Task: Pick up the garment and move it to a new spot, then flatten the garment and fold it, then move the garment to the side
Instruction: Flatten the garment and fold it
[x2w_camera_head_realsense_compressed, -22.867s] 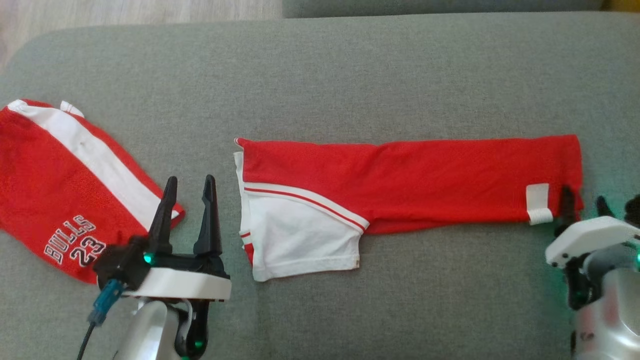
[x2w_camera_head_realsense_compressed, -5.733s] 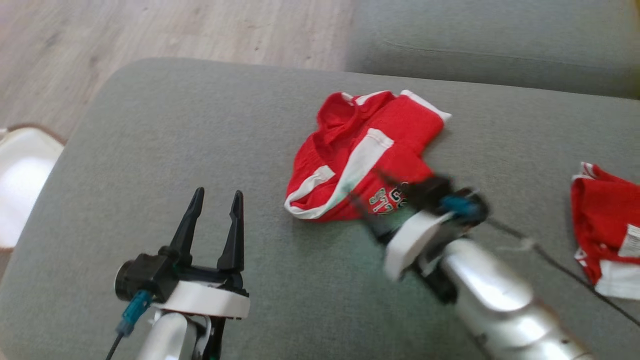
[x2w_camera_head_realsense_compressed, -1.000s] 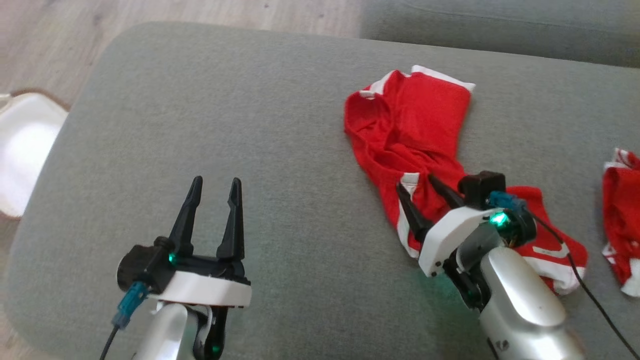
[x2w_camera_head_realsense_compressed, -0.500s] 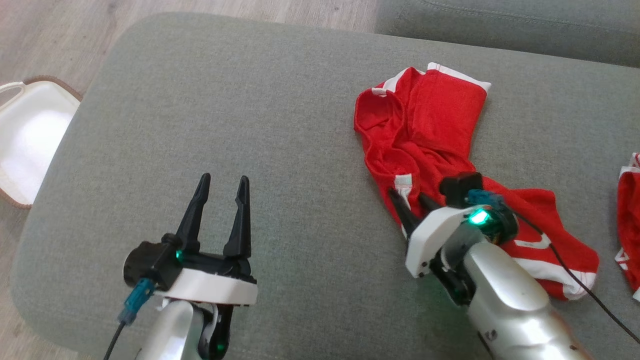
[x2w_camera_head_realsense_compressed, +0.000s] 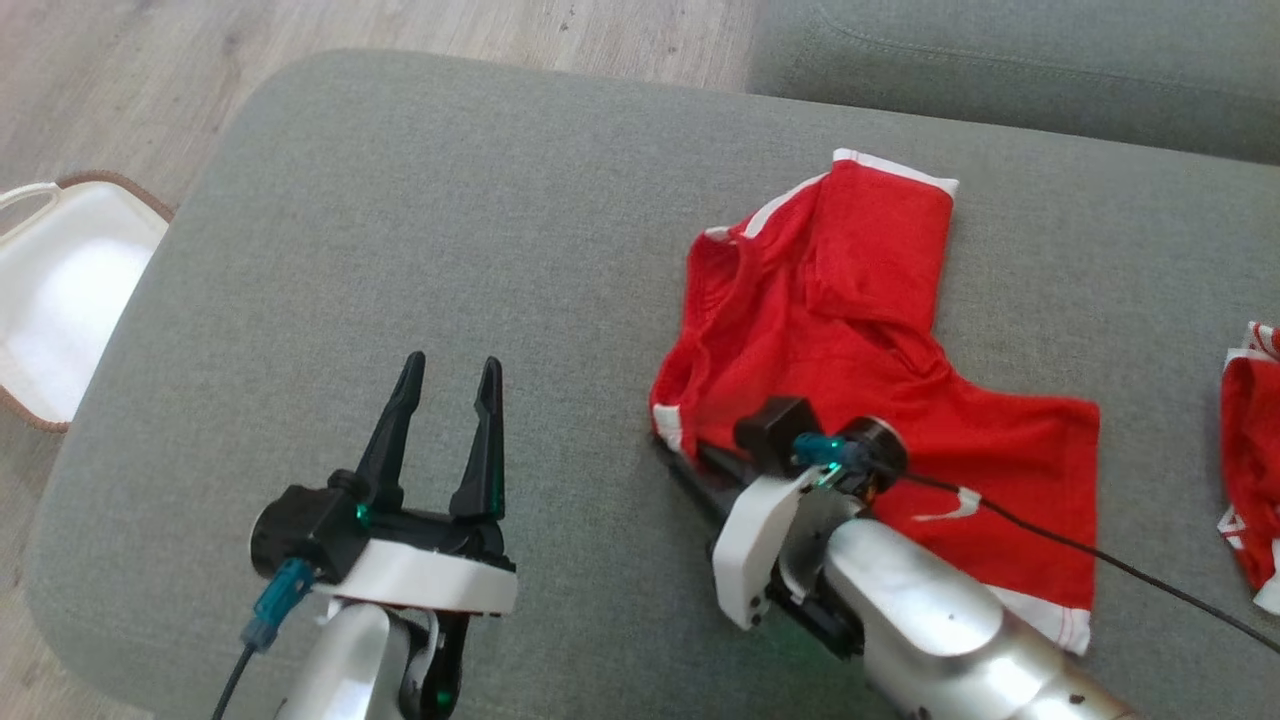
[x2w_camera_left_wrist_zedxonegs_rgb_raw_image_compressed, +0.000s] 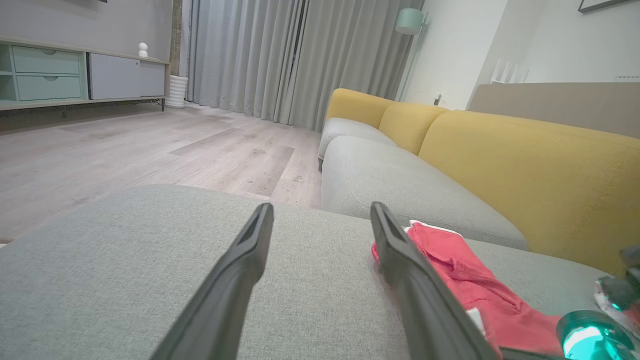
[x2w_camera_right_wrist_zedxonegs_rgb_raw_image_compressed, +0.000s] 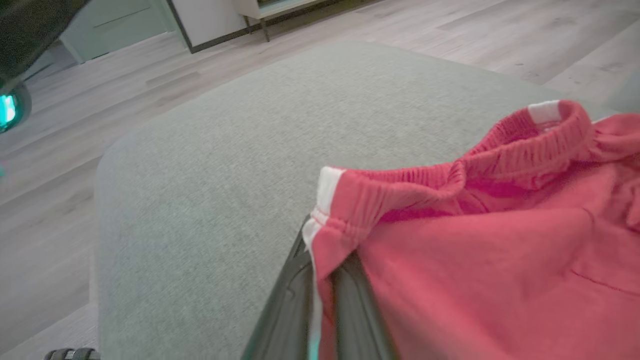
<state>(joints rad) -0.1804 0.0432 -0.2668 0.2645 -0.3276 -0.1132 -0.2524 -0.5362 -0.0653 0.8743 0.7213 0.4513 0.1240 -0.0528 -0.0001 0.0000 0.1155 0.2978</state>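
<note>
Since a moment ago the right gripper (x2w_camera_head_realsense_compressed: 672, 447) has closed and tugged the near waistband corner toward 8 o'clock, so the red shorts (x2w_camera_head_realsense_compressed: 870, 330) now lie wider and flatter on the grey sofa seat (x2w_camera_head_realsense_compressed: 450, 230). At 9 o'clock in the head view a white basket (x2w_camera_head_realsense_compressed: 60, 290) sits on the floor, off the seat. At 7 o'clock the left gripper (x2w_camera_head_realsense_compressed: 452, 362) hovers over bare cushion with its jaws spread wide and nothing between them. The right wrist view shows the right gripper's jaws pinched nearly together on the white-striped end of the elastic waistband. The shorts spread from the centre out toward 4 o'clock, one leg pointing to 1 o'clock and the other to 4 o'clock. Another red garment (x2w_camera_head_realsense_compressed: 1250, 440) lies well apart at 3 o'clock. The shorts look light, soft and limp, so they will likely sag, bunch and drag on the rough cushion rather than keep any shape. The gathered elastic is the thickest, firmest part. A second hold probably belongs on the waistband's far end, toward 12 o'clock from the gripped corner.
</note>
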